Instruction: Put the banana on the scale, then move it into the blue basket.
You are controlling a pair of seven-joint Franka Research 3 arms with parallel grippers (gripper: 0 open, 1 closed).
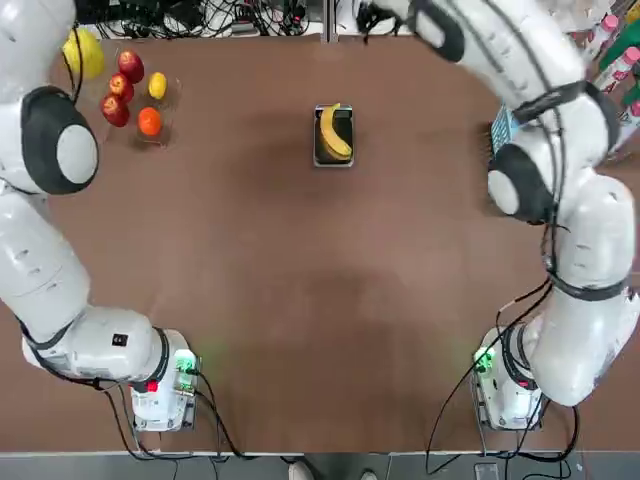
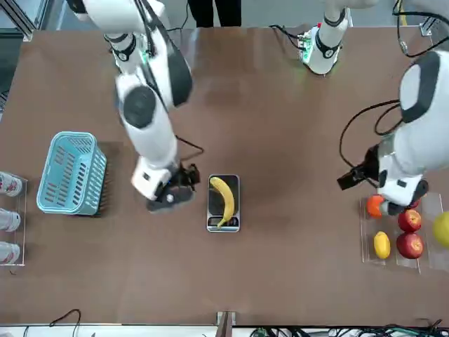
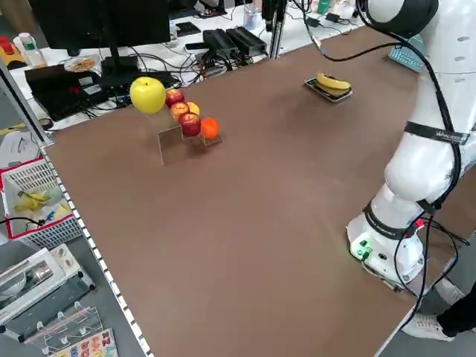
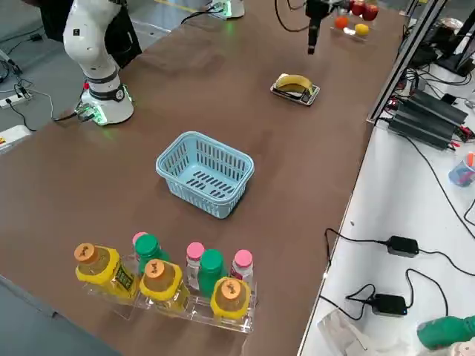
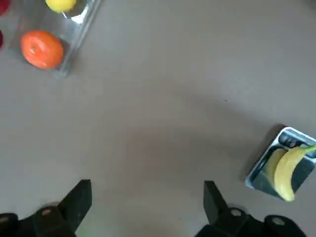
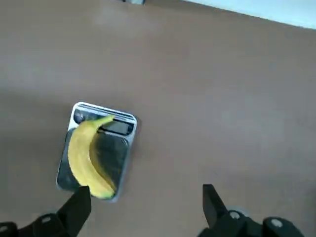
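even bright light, soft shadows

The banana (image 1: 334, 132) is small, curved and yellow, with darker tips. It lies flat on the scale (image 1: 334, 157), along its length, and nothing holds it. The scale is a flat rectangle with a black top and a silver-grey rim, at the far middle of the bench. The blue basket (image 2: 72, 174) is light blue with slatted sides, stands upright and empty, well apart from the scale on the robot's right.
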